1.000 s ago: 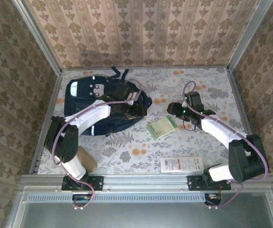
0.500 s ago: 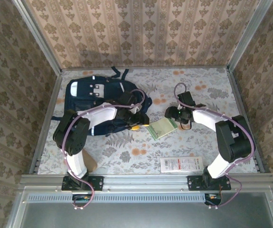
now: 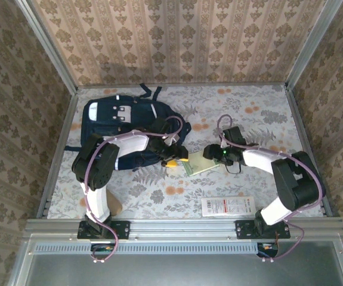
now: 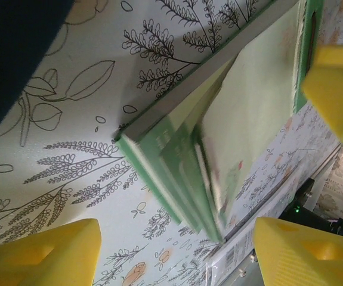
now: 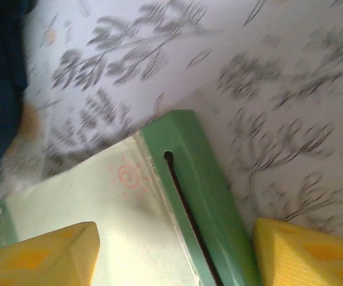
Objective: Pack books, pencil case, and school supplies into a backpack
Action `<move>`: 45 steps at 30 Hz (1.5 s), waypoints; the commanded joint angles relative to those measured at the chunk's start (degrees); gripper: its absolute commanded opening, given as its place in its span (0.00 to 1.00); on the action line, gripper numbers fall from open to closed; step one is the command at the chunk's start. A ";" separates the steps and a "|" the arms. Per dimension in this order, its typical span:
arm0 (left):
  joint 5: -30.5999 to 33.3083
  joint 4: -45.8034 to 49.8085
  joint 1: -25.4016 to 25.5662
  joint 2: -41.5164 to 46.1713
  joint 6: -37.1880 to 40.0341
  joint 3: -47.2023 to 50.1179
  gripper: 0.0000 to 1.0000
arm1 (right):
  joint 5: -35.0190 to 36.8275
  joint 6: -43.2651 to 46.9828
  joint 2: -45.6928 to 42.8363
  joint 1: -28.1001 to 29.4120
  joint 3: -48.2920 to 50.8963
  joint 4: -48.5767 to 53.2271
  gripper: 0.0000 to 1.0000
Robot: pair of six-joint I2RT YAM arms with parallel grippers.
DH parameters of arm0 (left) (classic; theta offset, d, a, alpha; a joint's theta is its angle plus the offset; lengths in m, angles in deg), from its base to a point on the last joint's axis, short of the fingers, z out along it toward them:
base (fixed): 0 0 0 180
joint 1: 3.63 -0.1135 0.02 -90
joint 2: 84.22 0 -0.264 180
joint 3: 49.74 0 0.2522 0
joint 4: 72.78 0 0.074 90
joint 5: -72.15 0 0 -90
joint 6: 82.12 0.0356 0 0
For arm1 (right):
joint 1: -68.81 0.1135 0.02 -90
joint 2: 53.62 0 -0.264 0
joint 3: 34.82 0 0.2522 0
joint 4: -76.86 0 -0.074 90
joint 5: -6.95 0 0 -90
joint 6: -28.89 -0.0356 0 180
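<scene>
Where the two arms meet at the middle of the table (image 3: pixel 249 113), the pale green packet (image 3: pixel 200 164) lies flat on the leaf-printed cloth, just right of the backpack (image 3: pixel 114 119). The left gripper (image 3: pixel 176 159) is at the packet's left edge and the right gripper (image 3: pixel 213 152) at its right edge. Each has its yellow, wedge-shaped fingers apart with nothing pinched.

In the left wrist view the packet (image 4: pixel 249 119) looks like a thin stack of glossy sheets, pale in the middle, darker green at the border, with a grey edge. The left gripper (image 4: pixel 177 253) is spread wide over it.

The right wrist view is slightly blurred. There the packet (image 5: pixel 129 238) has a darker green strip with a dark cord running along it from a small hole and a small pink spiral on the pale panel, and the right gripper (image 5: pixel 174 253) is spread over it.

The backpack is soft navy fabric with a white patch and black straps, and sits far left. The long white packet (image 3: pixel 228 207) with red print lies flat near the right arm's base, well apart.
</scene>
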 commanded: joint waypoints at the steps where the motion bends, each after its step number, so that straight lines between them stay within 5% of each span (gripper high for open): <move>1: 0.33 0.83 -1.05 -0.76 -0.44 1.03 0.70 | -11.48 -4.47 -2.26 1.06 5.25 -4.30 0.67; 15: 2.11 3.44 -0.70 -2.32 2.57 0.38 0.69 | -23.47 -14.86 -3.53 0.97 9.73 -18.42 0.63; 21: 2.64 4.19 -0.61 -1.84 3.69 -0.07 0.66 | -23.91 -18.54 -6.64 0.96 10.83 -21.30 0.52; 28: 0.12 2.21 -0.26 -1.57 3.14 -0.28 0.65 | -25.09 -21.90 0.92 4.17 9.31 -27.53 0.48; 34: -0.34 1.44 -0.08 -0.48 3.03 0.38 0.65 | -24.64 -23.26 5.30 5.28 9.16 -31.31 0.36; 41: 3.05 3.91 -0.76 3.82 3.61 0.25 0.64 | -20.02 -22.49 3.50 4.52 10.13 -28.93 0.00; 45: 7.65 9.99 -1.81 9.10 7.56 -3.19 0.65 | -15.52 -18.20 -3.06 3.43 11.25 -21.31 0.00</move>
